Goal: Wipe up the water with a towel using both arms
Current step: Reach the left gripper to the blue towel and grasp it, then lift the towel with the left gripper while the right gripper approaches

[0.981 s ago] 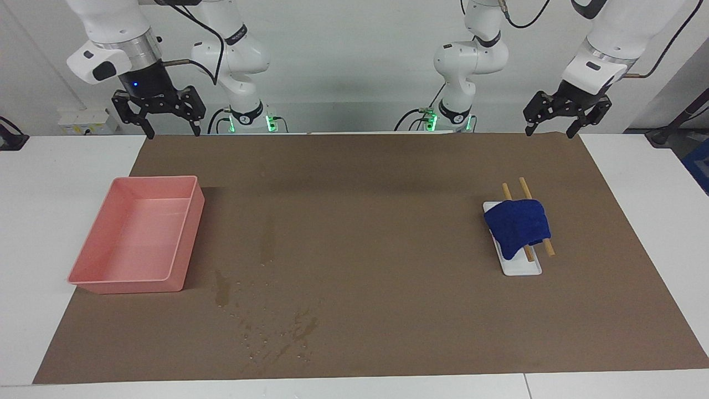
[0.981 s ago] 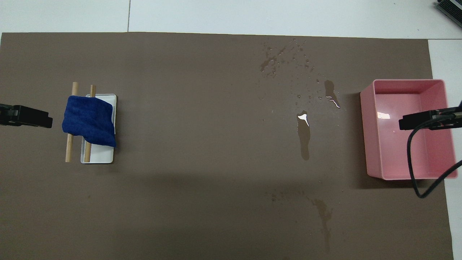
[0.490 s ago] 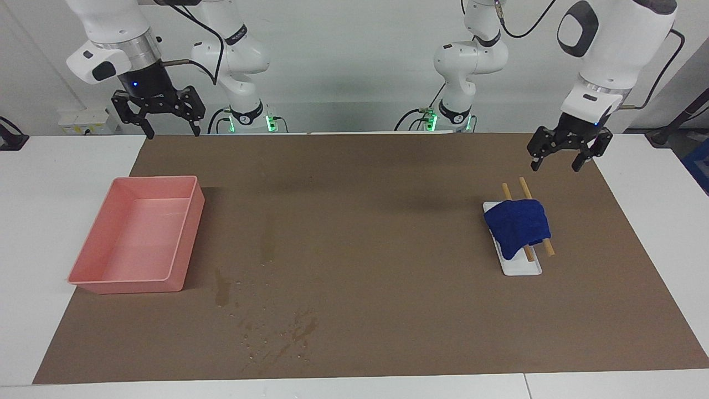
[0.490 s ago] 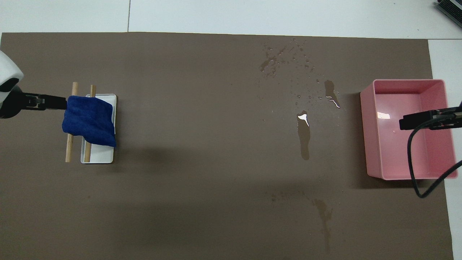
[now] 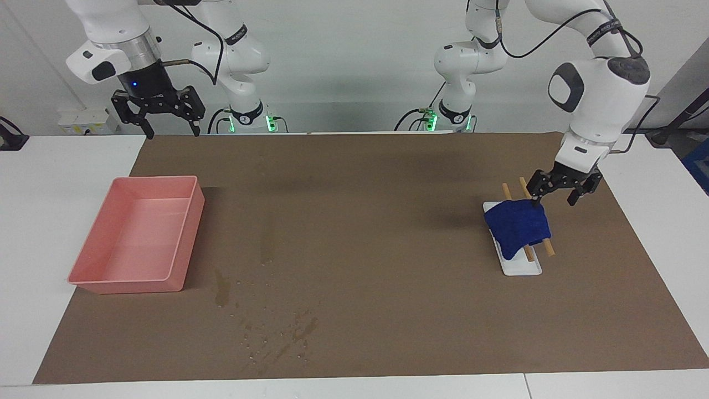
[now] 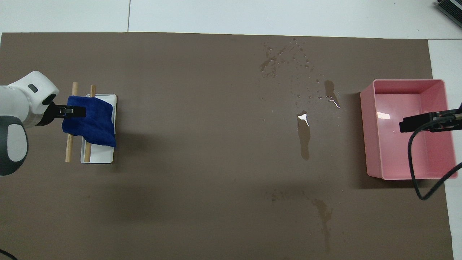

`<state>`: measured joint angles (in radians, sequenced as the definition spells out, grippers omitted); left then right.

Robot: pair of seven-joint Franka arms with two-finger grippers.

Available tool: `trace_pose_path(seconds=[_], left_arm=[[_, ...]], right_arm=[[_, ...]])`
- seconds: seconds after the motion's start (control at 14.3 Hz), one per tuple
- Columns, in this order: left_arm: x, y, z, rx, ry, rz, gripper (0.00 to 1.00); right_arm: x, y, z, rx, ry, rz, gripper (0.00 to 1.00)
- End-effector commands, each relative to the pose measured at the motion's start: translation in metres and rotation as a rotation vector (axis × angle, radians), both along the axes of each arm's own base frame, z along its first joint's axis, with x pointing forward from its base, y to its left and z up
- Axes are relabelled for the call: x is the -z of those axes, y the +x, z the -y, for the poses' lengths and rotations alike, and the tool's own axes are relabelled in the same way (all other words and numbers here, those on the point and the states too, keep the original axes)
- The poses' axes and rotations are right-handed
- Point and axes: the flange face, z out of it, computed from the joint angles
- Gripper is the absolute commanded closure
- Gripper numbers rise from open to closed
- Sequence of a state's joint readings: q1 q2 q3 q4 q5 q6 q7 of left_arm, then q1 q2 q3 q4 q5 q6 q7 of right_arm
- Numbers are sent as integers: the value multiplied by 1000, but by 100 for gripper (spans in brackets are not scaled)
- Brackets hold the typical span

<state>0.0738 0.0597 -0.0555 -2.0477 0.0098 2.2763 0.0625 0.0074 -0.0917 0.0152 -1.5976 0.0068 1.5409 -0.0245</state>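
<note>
The blue towel (image 5: 519, 226) (image 6: 90, 122) lies draped over two wooden rods (image 5: 548, 248) on a small white tray (image 5: 523, 267), toward the left arm's end of the mat. My left gripper (image 5: 554, 202) (image 6: 74, 111) is open and above the towel, its fingers over the cloth. Water shows as dark streaks (image 5: 221, 288) (image 6: 305, 139) and scattered droplets (image 5: 302, 330) (image 6: 269, 65) near the pink tray. My right gripper (image 5: 169, 132) (image 6: 415, 122) waits raised and open over the pink tray.
A pink tray (image 5: 185, 238) (image 6: 365, 137) stands at the right arm's end of the brown mat (image 5: 388, 221). Another faint wet streak (image 6: 325, 213) lies nearer the robots. A black cable (image 6: 411, 162) hangs across the pink tray in the overhead view.
The left arm has come down from beside the towel to over it. The right arm, towel and water have not moved.
</note>
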Motion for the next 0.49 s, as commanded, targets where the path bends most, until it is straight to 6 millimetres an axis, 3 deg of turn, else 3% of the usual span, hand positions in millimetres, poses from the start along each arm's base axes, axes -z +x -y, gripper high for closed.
trace_pose_path(seconds=[0.0,0.28,0.42], left_arm=[[0,-7,3,-33,7,29,36],[-5,-3,2,-37,6,40,54],[-5,-3,1,-39,6,39,74]], right_arm=[[2,-7,-2,3,18,-11,0],[3,-10,-2,12,19,-17,0],[3,-10,-5,8,18,-14,0]])
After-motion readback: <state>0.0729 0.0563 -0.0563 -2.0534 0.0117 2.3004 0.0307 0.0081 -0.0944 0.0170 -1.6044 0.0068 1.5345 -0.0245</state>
